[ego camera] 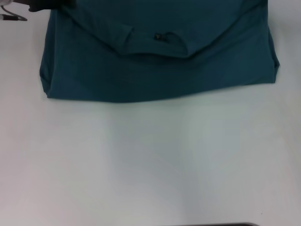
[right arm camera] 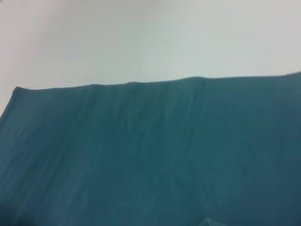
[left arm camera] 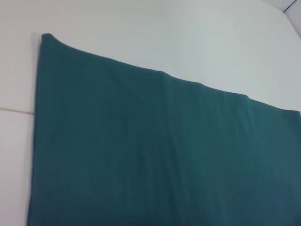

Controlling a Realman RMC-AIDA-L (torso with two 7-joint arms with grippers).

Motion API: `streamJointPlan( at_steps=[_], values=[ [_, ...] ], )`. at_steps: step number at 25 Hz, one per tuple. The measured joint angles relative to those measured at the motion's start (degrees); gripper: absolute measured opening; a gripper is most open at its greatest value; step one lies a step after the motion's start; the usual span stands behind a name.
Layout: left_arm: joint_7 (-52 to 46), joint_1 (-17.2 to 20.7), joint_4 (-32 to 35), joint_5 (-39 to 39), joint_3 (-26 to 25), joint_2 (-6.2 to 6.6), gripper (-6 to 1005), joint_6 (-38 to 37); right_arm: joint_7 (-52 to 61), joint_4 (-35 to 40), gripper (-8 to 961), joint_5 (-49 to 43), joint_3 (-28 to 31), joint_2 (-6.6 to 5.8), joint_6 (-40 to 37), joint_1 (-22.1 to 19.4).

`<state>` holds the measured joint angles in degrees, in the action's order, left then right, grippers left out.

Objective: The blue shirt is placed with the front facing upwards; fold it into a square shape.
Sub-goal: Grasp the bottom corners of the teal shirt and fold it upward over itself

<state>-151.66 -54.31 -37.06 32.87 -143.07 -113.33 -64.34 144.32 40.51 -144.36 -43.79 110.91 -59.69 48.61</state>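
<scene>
Here the blue shirt (ego camera: 155,66) lies folded on the table (ego camera: 150,160); claw states untellable.

Left arm (ego camera: 46,5) showed only as a dark sliver at the far-left top edge of the head view, with a pale grey bit beside it (probably gripper hardware, too cropped to read). Its wrist was held above the blue shirt (ego camera: 160,66), angled down at it. Right arm was out of the head view, its wrist likewise above the cloth, looking down.
</scene>
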Motion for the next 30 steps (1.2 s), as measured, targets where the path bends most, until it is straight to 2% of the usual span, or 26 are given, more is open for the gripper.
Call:
streamJointPlan(
  at_steps=[7,14,22,30],
  values=[
    [0.0,-0.7,0.0,0.0,0.3,0.01,42,2.3,0.0,-0.3,32,-0.2,-3.0,0.46,4.4,0.9],
    [0.9,-1.0,0.3,0.0,0.3,0.05,41,4.5,0.4,-1.1,31,-1.5,-3.6,0.73,7.3,1.0],
    [2.4,-1.2,2.3,0.0,1.0,-0.24,41,6.8,0.6,-1.3,31,-3.6,-3.7,2.33,8.9,0.8],
    [2.3,-1.1,2.6,0.0,1.1,-0.66,42,8.0,0.2,-2.1,32,-3.8,-4.5,2.44,9.6,0.3]
  ],
)
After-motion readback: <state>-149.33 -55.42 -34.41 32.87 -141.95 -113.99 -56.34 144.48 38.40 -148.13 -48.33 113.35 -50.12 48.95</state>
